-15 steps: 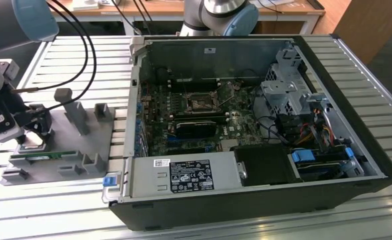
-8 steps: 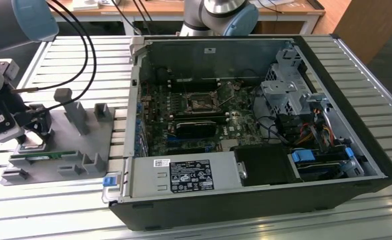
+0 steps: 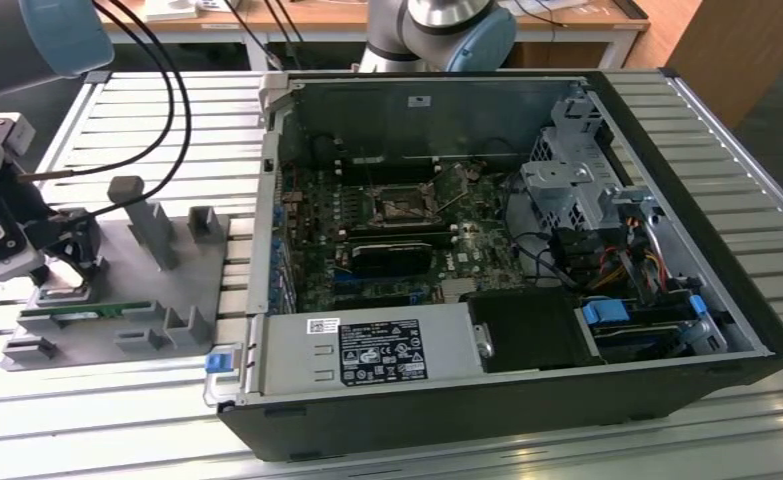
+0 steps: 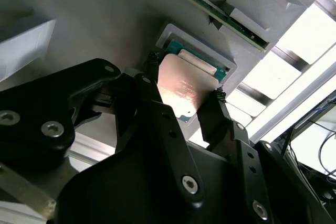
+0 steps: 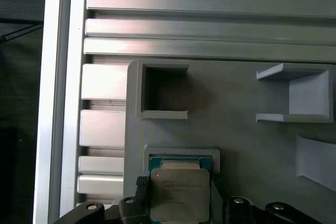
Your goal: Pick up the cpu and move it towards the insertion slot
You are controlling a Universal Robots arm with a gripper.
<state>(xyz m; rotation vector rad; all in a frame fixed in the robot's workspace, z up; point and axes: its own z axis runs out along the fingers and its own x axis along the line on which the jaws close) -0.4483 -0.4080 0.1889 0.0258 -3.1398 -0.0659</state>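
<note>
Black fingers (image 4: 157,129) of the gripper (image 4: 185,85) sit closest to the lens in both wrist views, and they stand wide apart, pressed against two opposite edges of the cpu (image 4: 181,90), so the gripper is holding it. The cpu's shiny silver top faces up between the pads, with a thin green rim showing along one side. It sits right at the shallow square nest (image 5: 181,153) of the grey holder (image 5: 241,150), and I cannot tell whether it has cleared the nest or rests in it. In the first wrist view the cpu (image 5: 179,192) lies between the fingertips, and just beyond the gripper on the same holder stands a small square pocket (image 5: 163,95). A long green memory stick (image 4: 210,6) lies on edge in the holder just beside the gripper. In the exterior view the gripper (image 3: 68,275) hangs low over the holder (image 3: 164,295), which rests on a slatted aluminium table (image 3: 111,400), with black cables (image 3: 164,90) looping above it. Well apart from the gripper, toward the exterior view's right, an open computer case (image 3: 498,405) lies on its side. On the motherboard (image 3: 318,235) inside it, the insertion slot (image 3: 402,207) shows as a square black socket in a silvery frame.
</note>
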